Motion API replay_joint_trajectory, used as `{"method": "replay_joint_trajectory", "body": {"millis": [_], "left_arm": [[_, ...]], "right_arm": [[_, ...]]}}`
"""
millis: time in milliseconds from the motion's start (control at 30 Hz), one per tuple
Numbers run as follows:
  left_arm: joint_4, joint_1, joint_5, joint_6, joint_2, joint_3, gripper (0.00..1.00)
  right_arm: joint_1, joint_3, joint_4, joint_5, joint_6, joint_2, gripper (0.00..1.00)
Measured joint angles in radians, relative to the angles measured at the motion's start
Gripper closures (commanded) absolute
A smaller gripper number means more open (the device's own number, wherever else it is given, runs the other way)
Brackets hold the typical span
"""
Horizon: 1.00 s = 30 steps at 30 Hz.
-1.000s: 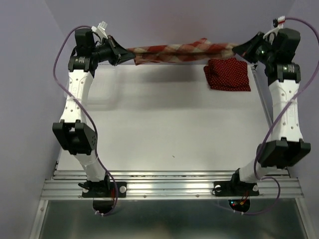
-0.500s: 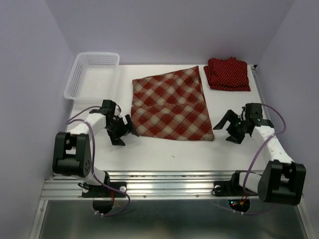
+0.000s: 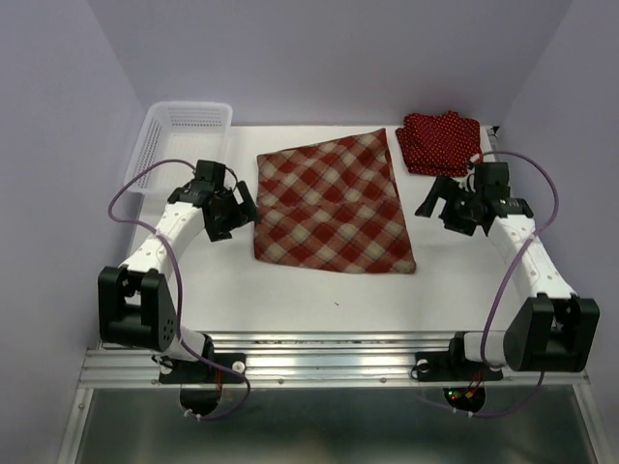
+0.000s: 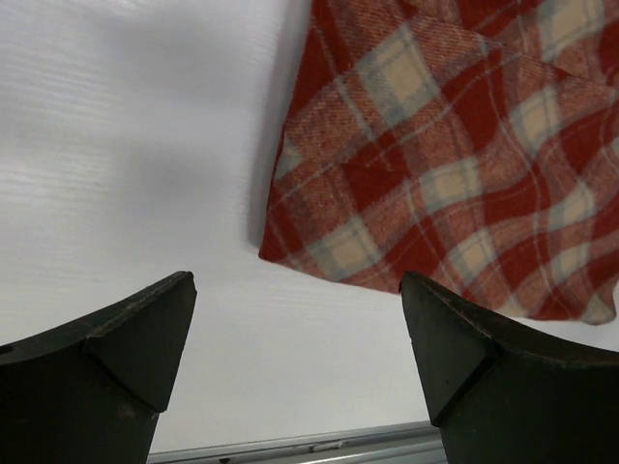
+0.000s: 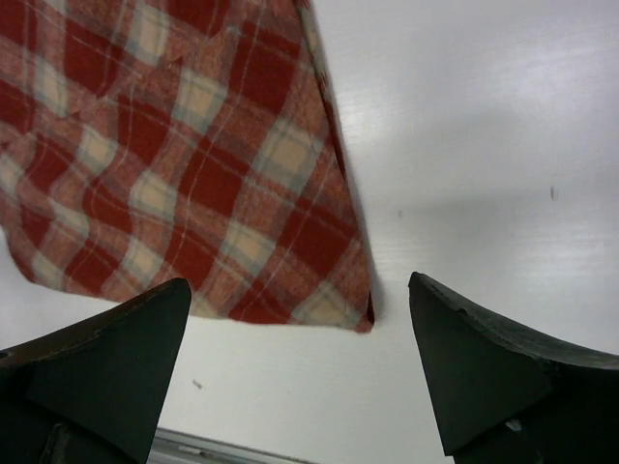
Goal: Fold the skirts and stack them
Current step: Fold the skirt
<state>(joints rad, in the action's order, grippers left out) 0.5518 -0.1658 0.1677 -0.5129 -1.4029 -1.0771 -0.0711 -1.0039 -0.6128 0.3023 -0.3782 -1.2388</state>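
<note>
Red-and-cream plaid cloth skirt (image 3: 332, 206) flat on white bench (image 3: 319, 290)
Left and right jaws spread wide, gripping nothing, moving either side of it

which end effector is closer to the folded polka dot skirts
Right. The right end effector is just in front of the polka dot skirts; the left end effector is across the plaid skirt, by its left edge.
</note>
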Motion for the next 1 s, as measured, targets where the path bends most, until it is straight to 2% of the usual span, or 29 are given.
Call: {"method": "replay_joint_trajectory", "body": {"millis": [200,467,567,667,700,867,1000], "left_arm": [[-0.055,-0.014,-0.055,0.011,-0.166,-0.116,0.01],[-0.147,-0.018,-0.077,0.024,-0.492,-0.395,0.04],[-0.144,-0.018,-0.086,0.034,-0.598,-0.494,0.08],[-0.121,-0.018,-0.103,0.042,-0.711,-0.636,0.14],[-0.111,-0.018,-0.107,0.044,-0.741,-0.676,0.15],[-0.068,-0.018,-0.125,0.062,-0.862,-0.851,0.33],[-0.040,-0.018,-0.131,0.077,-0.902,-0.901,0.33]], "right_arm": [[0.137,-0.213,0.085,-0.091,0.079,-0.285,0.00],[0.207,-0.601,0.131,-0.167,0.195,-0.695,0.01],[0.217,-0.736,0.153,-0.195,0.242,-0.833,0.08],[0.220,-0.832,0.151,-0.208,0.275,-0.948,0.20],[0.222,-0.861,0.146,-0.211,0.281,-0.980,0.21],[0.222,-0.998,0.140,-0.216,0.304,-1.126,0.28],[0.224,-1.060,0.133,-0.210,0.311,-1.176,0.35]]}}
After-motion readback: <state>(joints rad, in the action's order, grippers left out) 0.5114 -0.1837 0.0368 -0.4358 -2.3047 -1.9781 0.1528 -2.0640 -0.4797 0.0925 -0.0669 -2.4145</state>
